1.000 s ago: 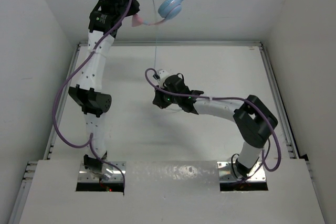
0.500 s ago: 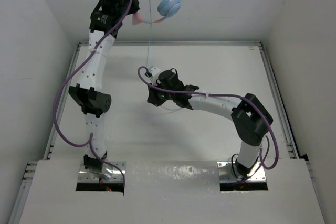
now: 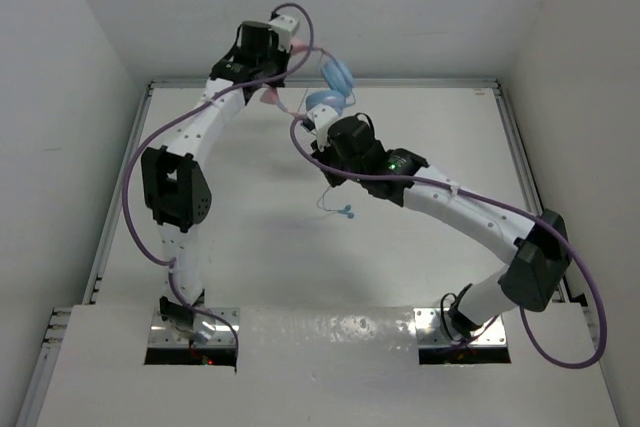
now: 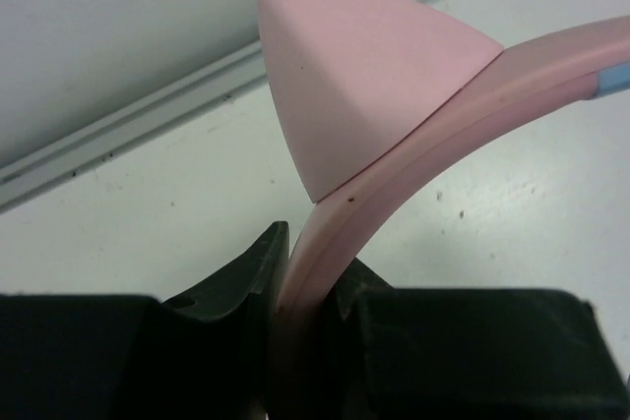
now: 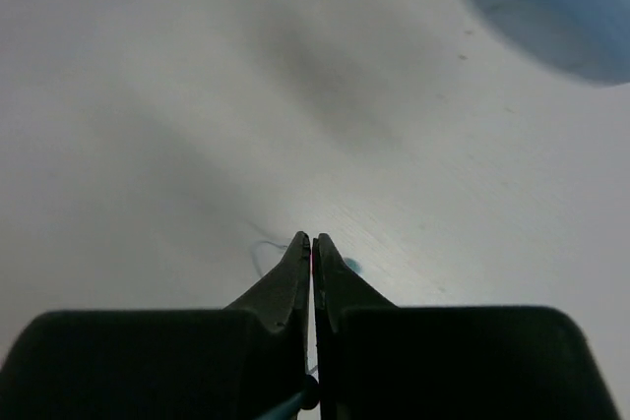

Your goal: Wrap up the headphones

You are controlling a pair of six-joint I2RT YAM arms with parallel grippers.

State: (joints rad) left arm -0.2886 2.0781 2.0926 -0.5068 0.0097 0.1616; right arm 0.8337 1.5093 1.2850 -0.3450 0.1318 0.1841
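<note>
- Left gripper [image 4: 307, 307]: jaws pinched on the pink headband [image 4: 443, 110], which rises out of the gap and curves off to the right. The cat ear [image 4: 364, 76] sits just above the fingertips.
- Headphones [image 3: 324, 99]: held above the far edge of the table [image 3: 250, 247]. The two light blue ear cups hang just right of the left gripper, near the right wrist.
- Right gripper [image 5: 312, 255]: jaws pressed together, with a thin teal strand of cable [image 5: 293, 404] showing at their root.
- Cable, loose end: trails below the right wrist and ends in two small light blue earbuds over the table.
- Ear cup [image 5: 551, 7]: blurred, up and to the right of the shut fingertips, apart from them.
</note>
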